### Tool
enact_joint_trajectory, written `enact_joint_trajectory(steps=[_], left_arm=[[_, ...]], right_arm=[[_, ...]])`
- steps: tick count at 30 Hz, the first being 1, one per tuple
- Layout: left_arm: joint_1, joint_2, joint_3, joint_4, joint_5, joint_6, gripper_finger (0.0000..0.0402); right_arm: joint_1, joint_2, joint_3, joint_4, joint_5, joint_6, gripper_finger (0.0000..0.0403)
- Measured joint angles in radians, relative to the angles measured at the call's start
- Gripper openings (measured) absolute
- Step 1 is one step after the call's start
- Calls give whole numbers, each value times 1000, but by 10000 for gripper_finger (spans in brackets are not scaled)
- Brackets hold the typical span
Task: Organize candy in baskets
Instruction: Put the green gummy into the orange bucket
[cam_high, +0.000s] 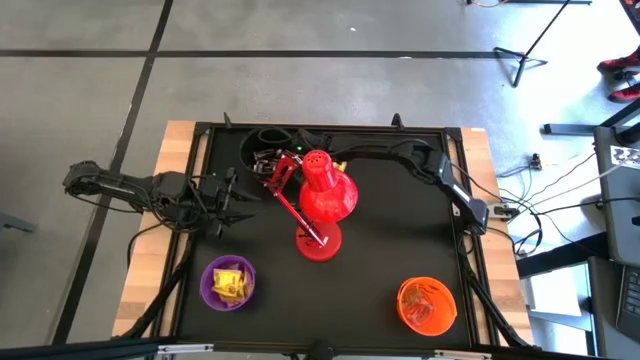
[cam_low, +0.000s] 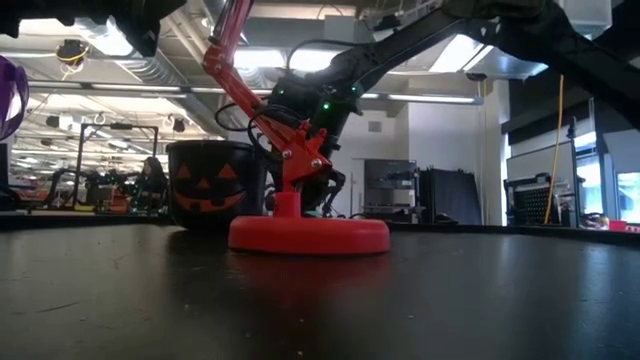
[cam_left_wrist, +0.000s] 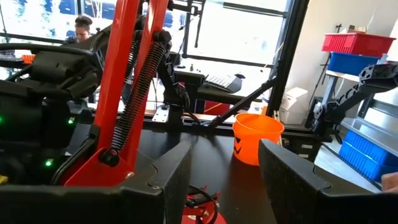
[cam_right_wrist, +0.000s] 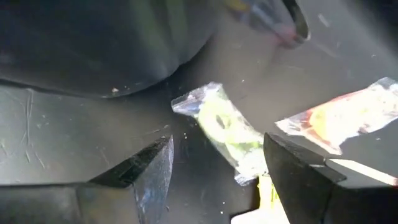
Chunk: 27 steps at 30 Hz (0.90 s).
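Your right gripper — jaws apart beside the black bucket at the desk's far edge, over a yellow-green candy, left gripper open near the left edge.

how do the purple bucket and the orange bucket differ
The small round purple plastic bucket sits near the table's front left; the small round orange plastic bucket sits front right. The purple one holds yellow-wrapped candy; the orange one's contents look reddish and cannot be made out. The orange one shows a jack-o'-lantern face in the left wrist view; none shows on the purple. Both stand upright, similar in size.
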<state>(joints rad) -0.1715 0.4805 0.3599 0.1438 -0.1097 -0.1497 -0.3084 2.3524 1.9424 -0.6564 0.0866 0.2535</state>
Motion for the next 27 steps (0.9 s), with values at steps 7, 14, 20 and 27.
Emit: enact_joint_trajectory(steps=[7, 14, 20, 27], left_arm=[[0, 0, 0, -1, 0, 0, 174], [0, 0, 0, -2, 19, 2, 174], [0, 0, 0, -2, 19, 1, 174], [0, 0, 0, -3, 26, -4, 174]], right_arm=[[2, 3, 5, -35, 17, 1, 248], [18, 3, 4, -20, 15, 13, 248], [22, 3, 4, 116, -61, 44, 248], [22, 3, 4, 172, -92, 57, 248]])
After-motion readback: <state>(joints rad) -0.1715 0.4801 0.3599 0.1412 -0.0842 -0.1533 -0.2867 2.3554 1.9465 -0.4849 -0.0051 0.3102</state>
